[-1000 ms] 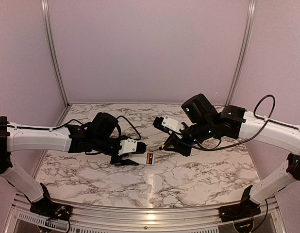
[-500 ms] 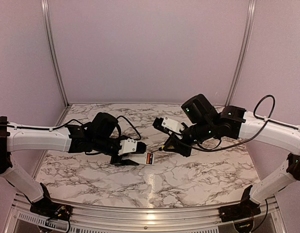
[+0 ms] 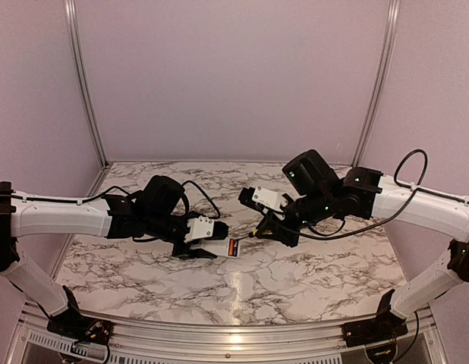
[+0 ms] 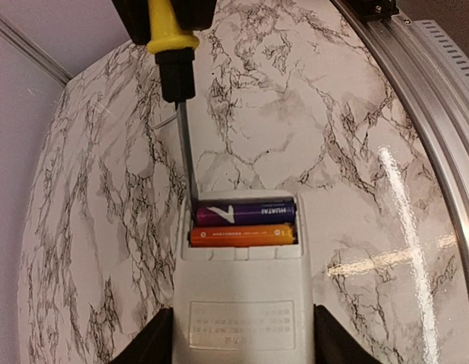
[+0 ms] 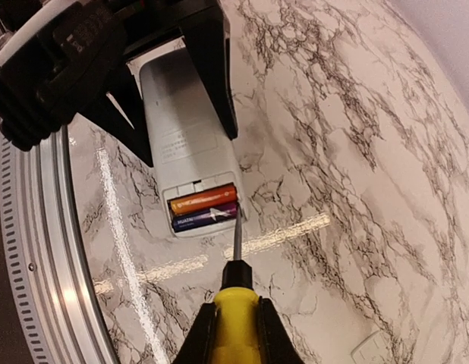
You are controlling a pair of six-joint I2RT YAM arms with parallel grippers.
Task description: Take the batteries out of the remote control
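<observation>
I'm looking at a bench [image 3: 295, 280] with a glossy white marble pattern and dark grey veins; light streaks show toward its near side. An aluminium rail [image 3: 234, 337] runs along the near edge. The right wrist camera shows a small flat white piece [image 5: 371, 347] lying on the surface, cut off by the frame. The remote control [image 3: 219, 247] is at mid-bench; I can't tell whether it touches the surface.

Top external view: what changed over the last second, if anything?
The right gripper, shut on the yellow screwdriver, eased slightly toward the remote control. The screwdriver tip now sits right beside the batteries. Nothing was taken hold of or let go. The left gripper kept its jaws on the remote control, which did not shift, and both batteries stayed seated in it.
</observation>
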